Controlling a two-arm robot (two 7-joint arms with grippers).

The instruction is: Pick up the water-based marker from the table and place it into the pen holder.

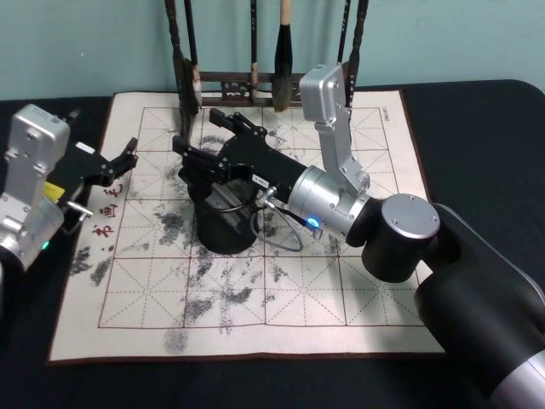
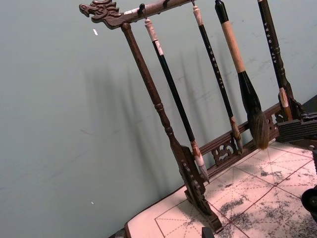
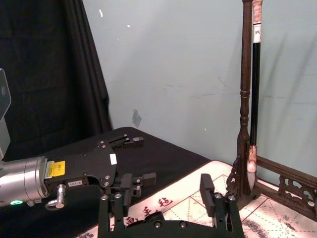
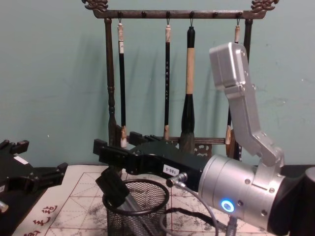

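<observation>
The black mesh pen holder (image 1: 223,232) (image 4: 142,214) stands on the white calligraphy mat (image 1: 341,290) left of its middle. A dark slanted stick with a grey lower part, apparently the water-based marker (image 4: 114,189), leans inside the holder and pokes above its rim. My right gripper (image 1: 194,128) (image 4: 114,142) (image 3: 163,191) hangs just above and beyond the holder, open, with nothing between its fingers. My left gripper (image 1: 123,162) (image 3: 131,158) rests open at the mat's left edge, apart from the holder.
A tall dark wooden rack (image 1: 255,85) (image 4: 167,14) (image 2: 193,183) hung with several brushes stands at the mat's far edge, close behind my right gripper. The dark tabletop (image 1: 477,128) surrounds the mat. A cable loops beside the holder (image 1: 285,234).
</observation>
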